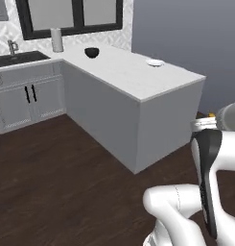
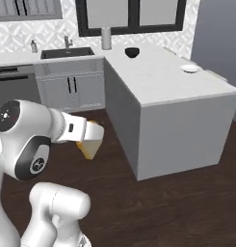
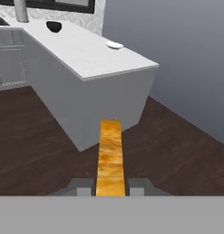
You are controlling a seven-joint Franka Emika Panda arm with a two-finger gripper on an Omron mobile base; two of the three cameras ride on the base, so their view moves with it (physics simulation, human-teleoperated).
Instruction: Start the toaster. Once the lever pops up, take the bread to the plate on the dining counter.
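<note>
- Left base view: the round white shallow plate [image 1: 155, 62] is sitting near the far corner of the white marble-topped island surface [image 1: 133, 77]
- Right base view: the hand [image 2: 93, 140] is carrying the golden-orange toasted bread slice [image 2: 88, 148] over the floor, well apart from the island
- Hand view: the fingers [image 3: 82, 187] are clamping the slice's lower end; it is looking light, stiff and crumbly, so gripping its flat faces suits

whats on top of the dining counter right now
On the dining counter sit a white plate near its far right edge and a black bowl toward the window end. The bowl's inside cannot be seen. The bread is in the gripper.
</note>
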